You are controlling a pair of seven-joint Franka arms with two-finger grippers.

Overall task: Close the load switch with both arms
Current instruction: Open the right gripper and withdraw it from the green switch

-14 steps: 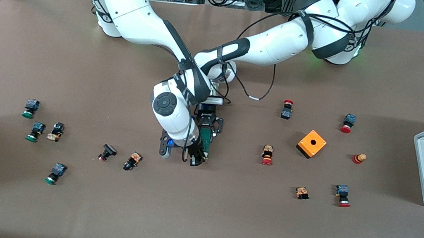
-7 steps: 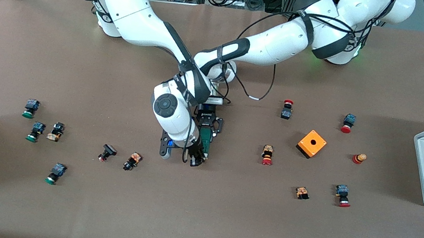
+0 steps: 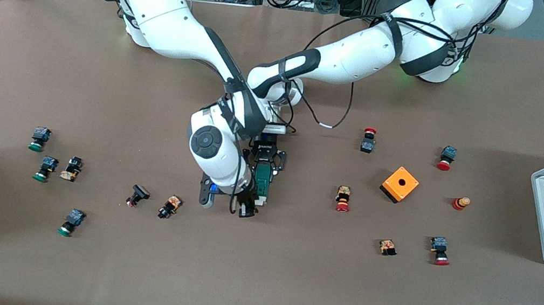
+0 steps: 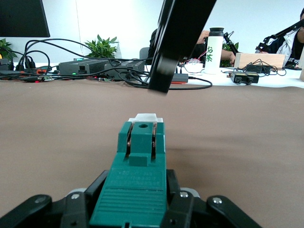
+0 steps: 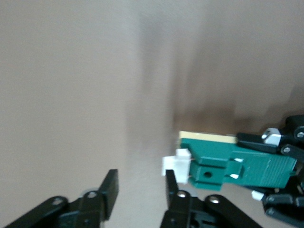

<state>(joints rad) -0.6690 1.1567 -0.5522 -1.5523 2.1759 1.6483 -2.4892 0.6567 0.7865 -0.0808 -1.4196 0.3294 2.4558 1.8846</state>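
While left gripper [image 4: 137, 209] clamps load switch [image 4: 135, 183], right gripper [image 5: 140, 190] hangs parted, empty, just beside white tab [image 5: 176, 164].

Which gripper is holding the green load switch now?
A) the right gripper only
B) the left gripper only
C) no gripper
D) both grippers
B: the left gripper is clamped on the green load switch, while the right gripper stands open beside the switch's white tab, touching nothing.

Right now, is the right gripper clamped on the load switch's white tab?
No: the right gripper is open, beside the load switch's white tab.
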